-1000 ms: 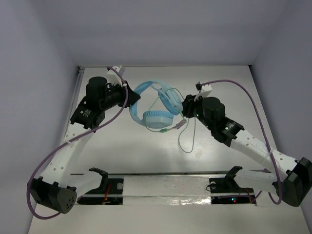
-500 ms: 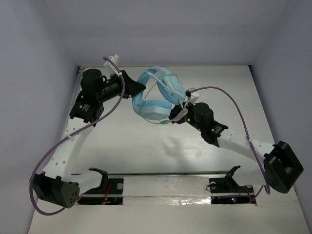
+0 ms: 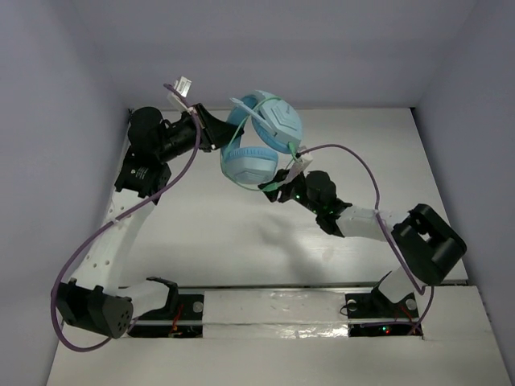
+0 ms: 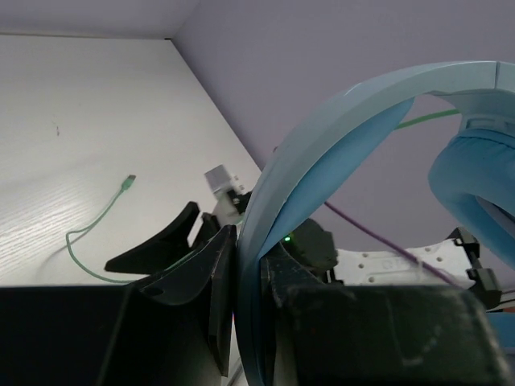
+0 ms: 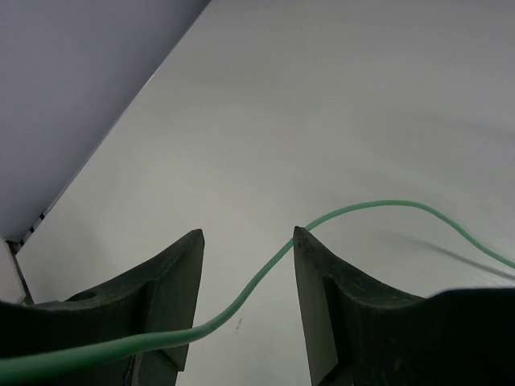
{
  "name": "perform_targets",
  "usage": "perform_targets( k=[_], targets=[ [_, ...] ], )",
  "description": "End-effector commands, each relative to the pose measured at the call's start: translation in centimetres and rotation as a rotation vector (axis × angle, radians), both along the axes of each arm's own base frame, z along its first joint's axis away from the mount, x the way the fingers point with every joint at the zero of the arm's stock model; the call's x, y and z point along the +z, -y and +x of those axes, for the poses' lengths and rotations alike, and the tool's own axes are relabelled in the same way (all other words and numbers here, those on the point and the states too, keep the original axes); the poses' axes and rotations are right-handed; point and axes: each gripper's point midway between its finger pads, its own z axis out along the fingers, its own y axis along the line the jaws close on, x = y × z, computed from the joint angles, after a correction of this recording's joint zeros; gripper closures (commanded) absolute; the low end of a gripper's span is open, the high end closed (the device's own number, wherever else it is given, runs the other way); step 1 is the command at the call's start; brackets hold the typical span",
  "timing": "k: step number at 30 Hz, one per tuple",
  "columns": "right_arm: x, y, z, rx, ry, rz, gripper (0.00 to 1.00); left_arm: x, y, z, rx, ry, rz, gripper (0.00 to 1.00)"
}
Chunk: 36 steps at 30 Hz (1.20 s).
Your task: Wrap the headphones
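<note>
From above, the left gripper (image 3: 224, 137) was pinched on the headphones (image 3: 261, 137), holding them over the far edge of the table (image 3: 201, 241), a little left of its middle. The two earcups sat one above the other. The right gripper (image 3: 272, 183) was just below the lower earcup.

In the left wrist view, the fingers (image 4: 213, 281) pressed on the headband (image 4: 322, 153). The loose end of the cable (image 4: 96, 225) lay on the table.

In the right wrist view, the fingers (image 5: 173, 273) were spread apart. The cable crossed the gap between them unpinched, passing close to one fingertip.
</note>
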Motion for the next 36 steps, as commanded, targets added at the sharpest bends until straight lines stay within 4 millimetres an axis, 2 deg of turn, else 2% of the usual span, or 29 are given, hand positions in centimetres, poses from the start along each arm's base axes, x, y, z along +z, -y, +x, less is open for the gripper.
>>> perform_targets(
  k=[1, 2, 6, 8, 9, 11, 12, 13, 14, 16, 17, 18, 19, 22, 23, 26, 28, 30, 32, 33, 35, 36],
  targets=[
    [2.7, -1.1, 1.1, 0.018, 0.116, 0.075, 0.46, 7.2, -0.2, -1.5, -0.020, 0.148, -0.115, 1.00],
    [1.9, -1.4, 1.2, 0.024, 0.104, 0.068, 0.46, 7.4, -0.3, -1.4, -0.010, 0.146, -0.120, 1.00],
    [1.1, -1.9, 1.8, 0.022, 0.102, 0.079, 0.47, 8.8, -0.1, -1.2, -0.016, 0.138, -0.182, 1.00],
    [1.4, -2.0, 1.9, 0.021, 0.118, 0.093, 0.50, 8.8, -0.1, -1.1, -0.016, 0.134, -0.186, 1.00],
    [1.5, -2.1, 2.0, 0.024, 0.125, 0.092, 0.58, 8.6, -0.1, -0.9, -0.010, 0.125, -0.187, 1.00],
    [1.6, -2.3, 2.3, 0.026, 0.126, 0.085, 0.64, 8.2, -0.1, -0.6, -0.008, 0.114, -0.188, 1.00],
    [1.6, -2.3, 2.3, 0.024, 0.128, 0.085, 0.75, 8.0, 0.0, -0.6, -0.006, 0.109, -0.188, 1.00],
    [1.8, -2.3, 2.3, 0.021, 0.131, 0.086, 0.78, 7.9, -0.1, -0.5, -0.005, 0.107, -0.190, 1.00],
    [1.8, -2.2, 2.3, 0.018, 0.130, 0.085, 0.77, 7.5, 0.0, -0.4, -0.004, 0.098, -0.188, 1.00],
    [1.5, -1.4, 2.0, -0.007, 0.100, 0.069, 0.70, 7.5, -0.2, -0.2, 0.017, 0.092, -0.176, 1.00],
    [0.0, -0.6, 1.2, -0.017, 0.066, 0.061, 0.61, 7.4, -0.5, 0.2, 0.048, 0.097, -0.155, 1.00],
    [-0.1, -0.1, 0.5, -0.018, 0.062, 0.082, 0.56, 7.6, -0.7, 0.3, 0.061, 0.105, -0.150, 1.00],
    [0.7, 0.2, 0.0, -0.022, 0.072, 0.147, 0.51, 8.2, -0.8, 0.3, 0.072, 0.124, -0.150, 1.00],
    [-0.5, 0.5, -1.9, 0.001, 0.051, 0.158, 0.50, 9.1, -0.9, 0.8, 0.089, 0.142, -0.150, 1.00],
    [-0.8, 0.5, -1.8, -0.003, 0.047, 0.150, 0.50, 9.2, -0.9, 1.0, 0.093, 0.141, -0.150, 1.00],
    [-0.4, 1.1, -1.2, -0.047, 0.063, 0.138, 0.48, 9.5, -0.8, 1.1, 0.089, 0.142, -0.155, 1.00],
    [0.7, 2.4, -0.9, -0.110, 0.092, 0.154, 0.51, 9.4, -1.1, 1.3, 0.111, 0.142, -0.140, 1.00],
    [0.1, 3.7, -1.4, -0.147, 0.091, 0.153, 0.52, 9.8, -1.4, 1.4, 0.137, 0.148, -0.131, 1.00],
    [1.4, 4.4, -2.3, -0.147, 0.126, 0.212, 0.55, 10.6, -2.0, 1.5, 0.161, 0.171, -0.130, 1.00],
    [0.6, 4.9, -3.0, -0.138, 0.117, 0.211, 0.58, 10.7, -2.1, 1.8, 0.173, 0.169, -0.130, 1.00],
    [1.0, 4.7, -3.8, -0.102, 0.124, 0.229, 0.61, 11.4, -2.3, 1.8, 0.188, 0.188, -0.133, 1.00],
    [1.1, 4.5, -4.1, -0.082, 0.121, 0.233, 0.55, 11.4, -2.6, 2.2, 0.215, 0.184, -0.128, 1.00]
  ],
)
